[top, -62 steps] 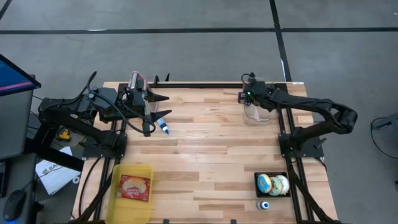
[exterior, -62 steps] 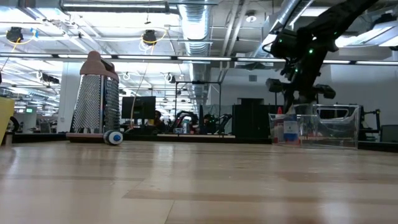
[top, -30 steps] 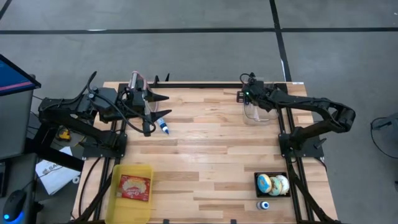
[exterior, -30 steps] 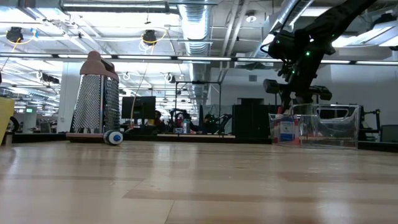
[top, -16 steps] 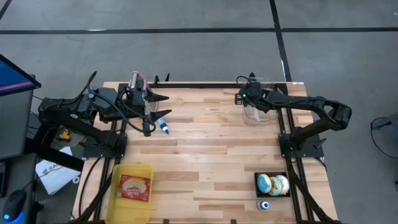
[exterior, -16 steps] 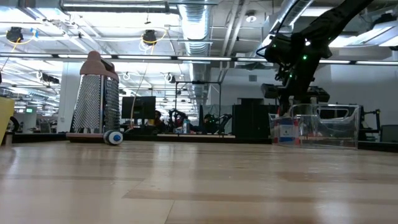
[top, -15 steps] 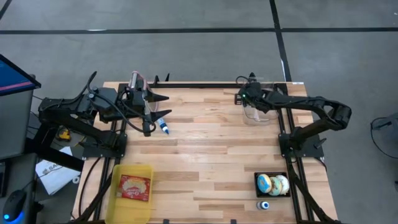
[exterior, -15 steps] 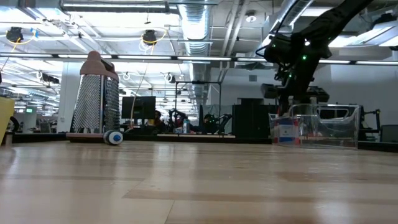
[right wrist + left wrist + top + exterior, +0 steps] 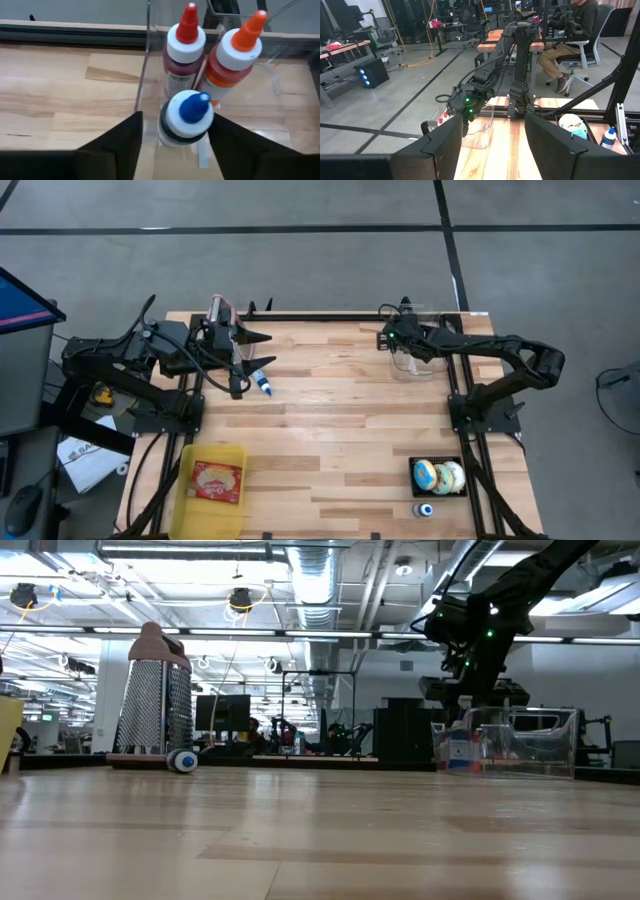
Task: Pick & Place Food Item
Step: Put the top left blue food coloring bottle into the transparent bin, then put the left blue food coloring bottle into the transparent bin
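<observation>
A clear container stands at the table's far right. Inside it a red-capped bottle and an orange-capped bottle stand upright, with a blue-capped bottle upright in front of them. My right gripper slants down into the container, open, one finger on each side of the blue-capped bottle; a gap shows beside one finger. My left gripper hovers open and empty at the far left.
Another blue-capped bottle lies on the wood near my left gripper. A yellow tray holding a packet sits near left. A black tray of round pastries and a small bottle sit near right. A metal grater stands at the far left.
My right arm has leaned a little toward the table's left, over the clear container. The blue-capped bottle in the container has shifted a little, and my right gripper has let go of it.
</observation>
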`<action>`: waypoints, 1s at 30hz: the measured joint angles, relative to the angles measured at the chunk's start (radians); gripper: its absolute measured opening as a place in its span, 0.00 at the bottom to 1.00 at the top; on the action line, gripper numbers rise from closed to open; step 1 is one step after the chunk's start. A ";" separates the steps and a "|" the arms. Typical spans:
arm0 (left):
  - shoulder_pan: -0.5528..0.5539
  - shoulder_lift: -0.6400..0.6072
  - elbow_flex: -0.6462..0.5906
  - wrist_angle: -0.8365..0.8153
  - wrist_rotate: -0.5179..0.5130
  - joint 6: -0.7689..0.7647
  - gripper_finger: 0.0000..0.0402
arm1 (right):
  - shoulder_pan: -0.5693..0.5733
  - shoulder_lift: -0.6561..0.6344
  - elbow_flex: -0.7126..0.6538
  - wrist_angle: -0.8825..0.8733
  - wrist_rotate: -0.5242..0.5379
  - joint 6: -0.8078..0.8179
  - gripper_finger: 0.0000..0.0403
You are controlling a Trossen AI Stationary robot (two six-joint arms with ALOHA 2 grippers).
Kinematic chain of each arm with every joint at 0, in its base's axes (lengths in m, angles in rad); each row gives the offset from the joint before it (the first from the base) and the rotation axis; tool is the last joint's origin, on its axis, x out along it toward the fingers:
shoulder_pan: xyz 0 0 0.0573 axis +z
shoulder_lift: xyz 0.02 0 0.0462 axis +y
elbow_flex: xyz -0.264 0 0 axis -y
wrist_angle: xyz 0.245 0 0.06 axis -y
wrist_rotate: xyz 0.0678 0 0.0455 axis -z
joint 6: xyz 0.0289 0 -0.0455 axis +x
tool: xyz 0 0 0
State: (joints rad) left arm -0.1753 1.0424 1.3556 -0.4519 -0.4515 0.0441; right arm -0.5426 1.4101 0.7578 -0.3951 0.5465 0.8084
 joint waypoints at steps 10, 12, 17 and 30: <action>0.000 0.000 0.000 0.000 0.000 0.000 0.52 | 0.026 -0.074 0.000 0.004 0.045 -0.004 0.55; 0.000 0.000 0.000 0.000 0.000 0.000 0.52 | 0.028 -0.093 0.000 -0.008 0.053 -0.004 0.54; 0.000 0.000 0.000 -0.022 0.000 0.000 0.52 | 0.076 -0.176 0.000 -0.025 0.056 -0.004 0.53; -0.010 0.088 -0.076 -0.730 0.199 0.017 0.52 | 0.487 -0.496 0.000 0.059 0.109 0.032 0.50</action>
State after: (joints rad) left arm -0.1856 1.1308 1.2794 -1.1816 -0.2525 0.0612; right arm -0.0558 0.9141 0.7578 -0.3357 0.6557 0.8406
